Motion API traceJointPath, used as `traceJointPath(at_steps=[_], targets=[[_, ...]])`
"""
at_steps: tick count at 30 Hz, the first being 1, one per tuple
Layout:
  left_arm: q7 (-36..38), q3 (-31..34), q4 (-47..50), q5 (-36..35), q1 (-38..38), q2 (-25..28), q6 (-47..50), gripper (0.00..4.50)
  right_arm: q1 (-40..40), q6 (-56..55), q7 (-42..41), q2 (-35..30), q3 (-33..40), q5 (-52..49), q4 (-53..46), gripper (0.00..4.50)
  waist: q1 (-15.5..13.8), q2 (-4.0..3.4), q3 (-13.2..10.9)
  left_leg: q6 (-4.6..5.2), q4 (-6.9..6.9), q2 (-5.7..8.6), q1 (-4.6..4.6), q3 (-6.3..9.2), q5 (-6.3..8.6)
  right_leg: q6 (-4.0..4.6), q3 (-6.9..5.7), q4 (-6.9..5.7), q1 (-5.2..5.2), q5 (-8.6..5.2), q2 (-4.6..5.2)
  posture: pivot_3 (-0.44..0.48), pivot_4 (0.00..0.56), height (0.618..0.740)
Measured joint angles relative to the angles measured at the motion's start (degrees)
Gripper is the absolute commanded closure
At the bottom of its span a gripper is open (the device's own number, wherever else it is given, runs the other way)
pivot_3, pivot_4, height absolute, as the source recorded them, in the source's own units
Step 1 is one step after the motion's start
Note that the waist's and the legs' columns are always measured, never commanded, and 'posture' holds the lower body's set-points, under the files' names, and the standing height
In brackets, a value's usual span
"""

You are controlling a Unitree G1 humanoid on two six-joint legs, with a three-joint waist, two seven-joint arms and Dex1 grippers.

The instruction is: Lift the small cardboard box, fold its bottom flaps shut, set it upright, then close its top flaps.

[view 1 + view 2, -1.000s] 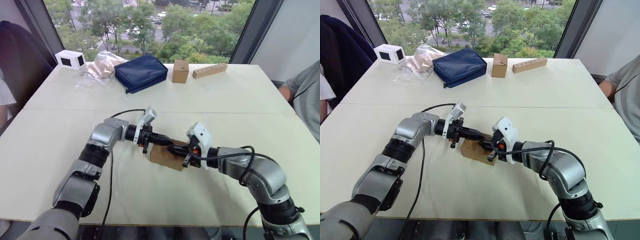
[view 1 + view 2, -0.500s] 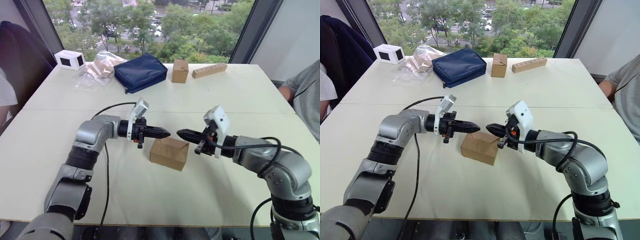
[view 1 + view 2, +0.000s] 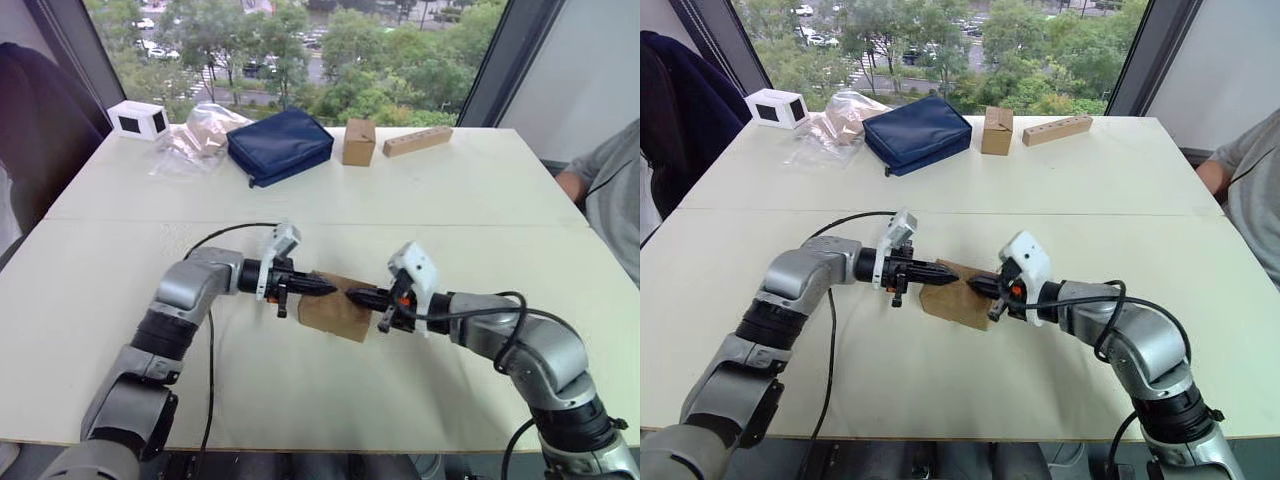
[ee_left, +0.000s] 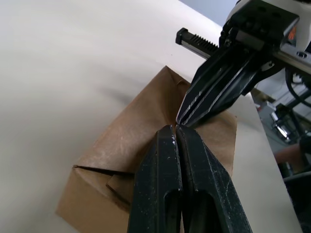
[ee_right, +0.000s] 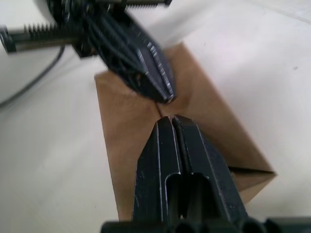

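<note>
The small cardboard box (image 3: 330, 318) lies on the table's near middle, its flaps folded in. Both grippers are shut with nothing held and point at each other over the box's top face. My left gripper (image 3: 330, 290) comes in from the left and my right gripper (image 3: 352, 296) from the right, with their tips almost touching. In the left wrist view my left gripper (image 4: 175, 128) sits low on the brown top face (image 4: 126, 141), meeting the right fingers (image 4: 214, 82). The right wrist view shows my right gripper (image 5: 167, 119) against the left fingers (image 5: 141, 58) above the box (image 5: 126, 126).
At the table's far side stand a narrower brown box (image 3: 359, 141), a tan block with holes (image 3: 419, 141), a navy pouch (image 3: 280, 146), a clear plastic bag (image 3: 195, 135) and a white box (image 3: 139, 119). A person (image 3: 612, 190) sits at the right edge.
Half a second ago the two shut grippers were already close together over the box. They have since shifted only a little, at the same height over its top, tip to tip.
</note>
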State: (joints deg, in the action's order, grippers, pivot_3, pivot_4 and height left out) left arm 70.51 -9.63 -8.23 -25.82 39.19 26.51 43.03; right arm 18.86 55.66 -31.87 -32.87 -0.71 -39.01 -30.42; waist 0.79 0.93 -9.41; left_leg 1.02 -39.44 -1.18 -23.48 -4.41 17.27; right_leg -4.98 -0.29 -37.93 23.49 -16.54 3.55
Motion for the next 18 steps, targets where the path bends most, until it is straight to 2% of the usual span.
traceJointPath(at_steps=[5,9,12,14,18], targets=[[-3.65,5.33,6.46,-2.32,-1.33,3.12,1.33,4.43,-0.98,3.64,-1.16,-5.32,8.24,-7.30,-6.46,4.50,-0.24,0.00,-0.01,-0.05,0.15,0.00,0.02,0.04,-0.03,0.00,0.00,0.07,-0.01,0.00,0.05,0.000,0.150,0.740],[-4.46,9.41,12.99,-3.12,-7.04,8.45,-0.24,4.43,-7.06,5.79,-4.59,-13.97,16.71,-11.94,-9.41,4.50,0.05,-0.01,-0.01,-0.05,0.27,0.00,0.03,0.02,-0.03,0.01,0.00,0.30,-0.05,0.00,0.13,0.000,0.150,0.740],[-1.68,11.18,17.35,-3.76,-13.37,15.79,-0.98,4.43,-13.24,6.97,-9.71,-22.05,26.34,-14.09,-9.64,4.50,0.15,-0.08,-0.05,-0.09,0.39,-0.05,0.05,0.01,-0.04,0.04,-0.01,0.42,-0.07,-0.01,0.14,0.000,0.150,0.740],[-0.83,12.46,19.04,-4.23,-15.38,18.48,-1.29,4.43,-16.22,5.86,-12.84,-24.95,30.59,-13.80,-9.95,4.50,-0.02,-0.09,-0.05,-0.17,0.42,-0.07,0.07,0.02,-0.07,0.24,-0.03,0.49,-0.10,-0.10,0.14,0.000,0.150,0.740],[2.28,18.97,21.35,-8.67,-22.61,26.26,1.75,4.43,-26.25,3.72,-22.66,-28.59,39.32,-12.79,-10.29,4.50,-0.07,-0.10,-0.05,-0.18,0.48,-0.09,0.06,0.03,-0.06,0.28,-0.05,0.63,-0.14,-0.11,0.16,0.000,0.150,0.740]])
